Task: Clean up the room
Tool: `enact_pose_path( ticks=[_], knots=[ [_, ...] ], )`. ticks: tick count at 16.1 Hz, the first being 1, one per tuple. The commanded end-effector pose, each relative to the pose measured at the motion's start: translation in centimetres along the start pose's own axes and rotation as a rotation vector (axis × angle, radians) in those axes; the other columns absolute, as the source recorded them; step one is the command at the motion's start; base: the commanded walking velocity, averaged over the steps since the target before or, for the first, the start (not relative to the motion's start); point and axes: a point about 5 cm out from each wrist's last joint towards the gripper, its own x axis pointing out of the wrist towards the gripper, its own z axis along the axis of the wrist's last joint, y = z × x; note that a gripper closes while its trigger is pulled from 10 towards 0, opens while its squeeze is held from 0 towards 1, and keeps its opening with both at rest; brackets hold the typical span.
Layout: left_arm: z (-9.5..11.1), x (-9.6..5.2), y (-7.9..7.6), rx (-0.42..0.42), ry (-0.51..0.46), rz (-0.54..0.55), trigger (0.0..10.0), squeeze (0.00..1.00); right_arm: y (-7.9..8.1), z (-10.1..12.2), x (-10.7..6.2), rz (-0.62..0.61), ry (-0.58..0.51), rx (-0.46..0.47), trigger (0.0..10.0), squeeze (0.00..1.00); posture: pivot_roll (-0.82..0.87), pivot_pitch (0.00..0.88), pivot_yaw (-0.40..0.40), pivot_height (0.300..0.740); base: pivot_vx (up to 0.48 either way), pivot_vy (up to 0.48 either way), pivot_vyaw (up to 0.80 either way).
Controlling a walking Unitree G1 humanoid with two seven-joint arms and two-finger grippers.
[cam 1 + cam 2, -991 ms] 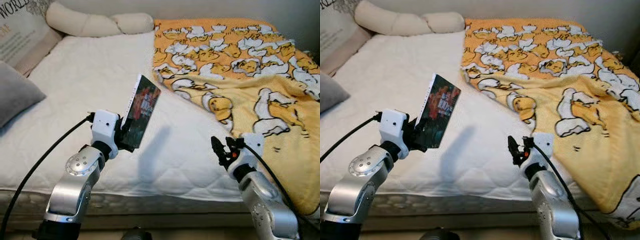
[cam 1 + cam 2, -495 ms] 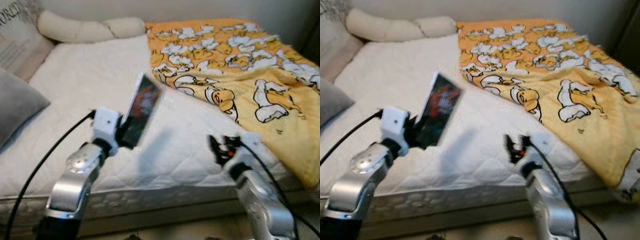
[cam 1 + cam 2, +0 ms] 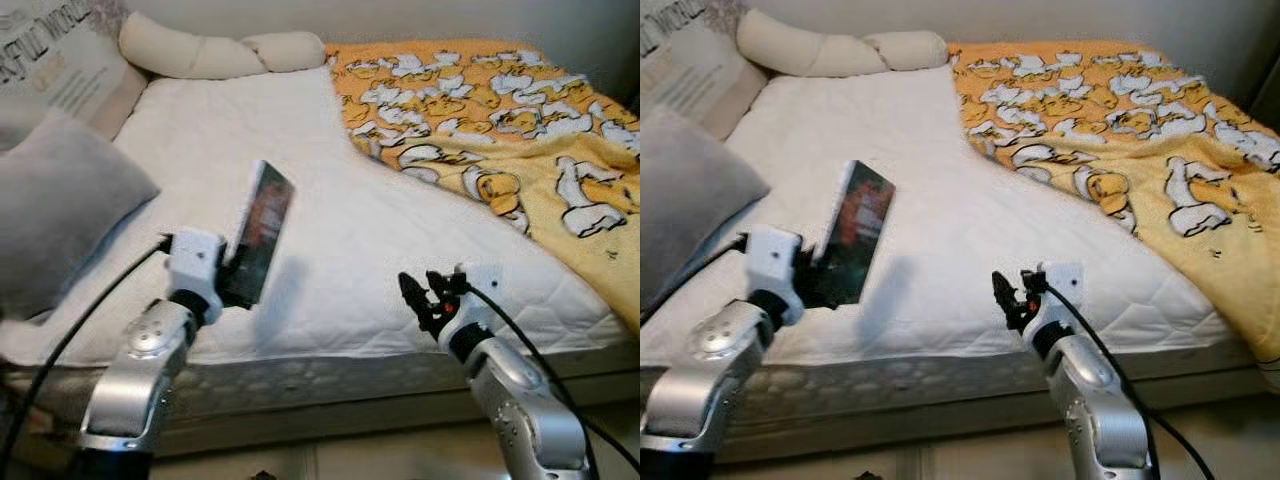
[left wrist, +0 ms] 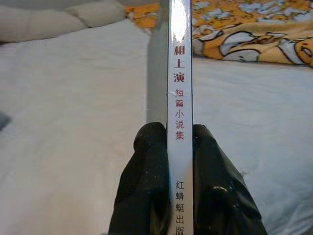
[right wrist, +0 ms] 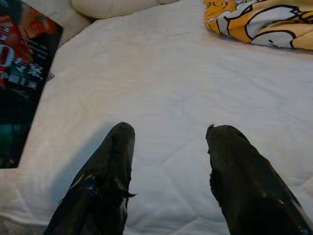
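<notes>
Gripping a book (image 3: pixel 258 233) upright in my left gripper (image 4: pixel 179 147) above the white mattress (image 3: pixel 330 230), I hold my right gripper (image 5: pixel 168 166) open, empty, near the yellow blanket (image 3: pixel 520 110).

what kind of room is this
Most likely a bedroom: a bed with a white quilted cover, pillows at its head, and a yellow cartoon blanket spread over one side.

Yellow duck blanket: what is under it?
The yellow duck blanket lies over the robot's-right part of the white mattress. Whatever else sits beneath it is covered.
</notes>
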Motion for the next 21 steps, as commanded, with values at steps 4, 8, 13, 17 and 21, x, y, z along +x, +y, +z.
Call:
enact_pose_path(
  ticks=[4, 8, 13, 17, 21],
  knots=[
    [1.32, 0.04, -0.73, 0.014, -0.059, -0.023, 10.0, 0.00, -0.06, 0.12, 0.12, 0.009, 0.003, 0.010, 10.0, 0.00, 0.03, 0.000, 0.037, 0.740, 0.000, 0.449, 0.00],
    [1.35, 0.03, -0.87, 0.025, -0.058, -0.021, 10.0, 0.00, -0.02, -0.01, 0.23, 0.020, 0.011, 0.005, 10.0, 0.00, 0.03, 0.000, 0.033, 0.740, 0.000, 0.452, 0.00],
    [1.82, 0.13, -1.00, -0.006, -0.079, -0.017, 10.0, 0.00, -0.04, -0.03, 0.26, 0.026, 0.012, 0.018, 10.0, 0.00, 0.04, 0.000, 0.033, 0.740, 0.000, 0.181, 0.00],
    [1.92, 0.11, -1.18, 0.022, -0.084, -0.043, 10.0, 0.00, 0.11, -0.04, 0.40, 0.037, 0.014, 0.023, 10.0, 0.00, 0.04, 0.000, 0.030, 0.740, 0.063, 0.000, 0.00],
    [1.93, 0.16, -1.11, 0.022, -0.084, -0.045, 10.0, 0.00, 0.06, 0.02, 0.51, 0.041, 0.013, 0.020, 10.0, 0.00, 0.04, 0.000, 0.030, 0.740, 0.067, 0.000, 0.00]
  ],
)
